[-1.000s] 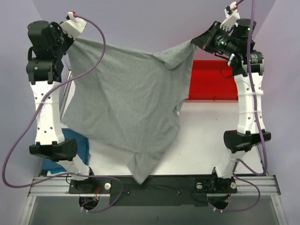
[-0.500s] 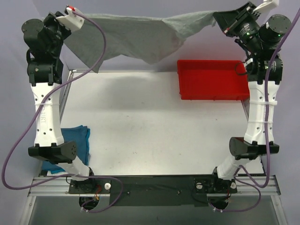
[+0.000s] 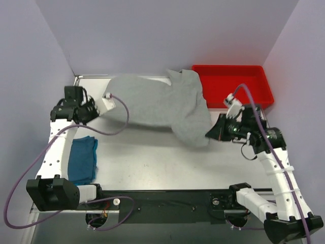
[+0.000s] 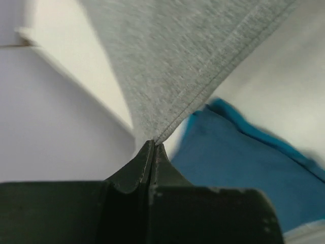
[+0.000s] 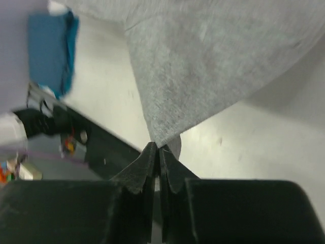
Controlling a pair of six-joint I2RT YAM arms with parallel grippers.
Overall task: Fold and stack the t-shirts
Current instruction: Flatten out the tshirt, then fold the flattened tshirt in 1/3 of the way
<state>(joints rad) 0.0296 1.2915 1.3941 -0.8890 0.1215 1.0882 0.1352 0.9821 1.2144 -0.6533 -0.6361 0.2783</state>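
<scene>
Both arms have dropped from high overhead since the earlier frame, and the grey t-shirt [image 3: 162, 104] now hangs low across the table [image 3: 152, 162], stretched between them; the left claw [image 4: 152, 146] is pressed together on a hemmed corner of it; the right claw [image 5: 155, 148] pinches the opposite corner, fingers tight; cloth fans out ahead of each claw; a folded blue shirt [image 3: 84, 160] lies on the table near the left claw; a red bin [image 3: 233, 86] stands beyond the right claw, the grey cloth reaching its rim.
</scene>
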